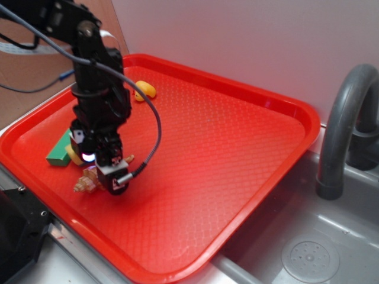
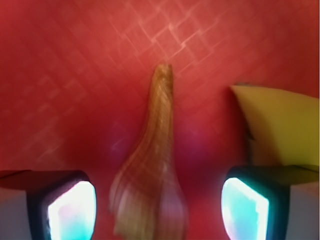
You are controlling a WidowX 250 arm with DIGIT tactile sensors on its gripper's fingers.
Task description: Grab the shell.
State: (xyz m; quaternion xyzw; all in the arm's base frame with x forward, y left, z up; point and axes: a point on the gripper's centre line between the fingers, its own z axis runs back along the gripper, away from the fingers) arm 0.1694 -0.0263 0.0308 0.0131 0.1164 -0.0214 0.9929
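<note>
**Shell lies between the open fingers, long axis running away from the hand**

Red tray (image 1: 249,142) fills most of the exterior view, set beside a grey sink (image 1: 308,248) with its faucet (image 1: 349,118) at the right edge. Near the tray's left side a green block (image 1: 59,152) and a yellow sponge (image 2: 280,125) lie close to the arm, and a small yellow duck (image 1: 145,90) sits well apart toward the far rim. Low over the tray, the hand (image 1: 109,177) stands spread wide, holding nothing. In the wrist view the shell (image 2: 152,170) rests on the tray midway between the two fingers (image 2: 70,210), touching neither. Its broad whorled end lies nearest the hand, the thin point stretching straight ahead. My judgement: the fingers would close across the shell's width, which suits a pinch on the thick end; the sponge corner just beside one finger could get in the way.
</note>
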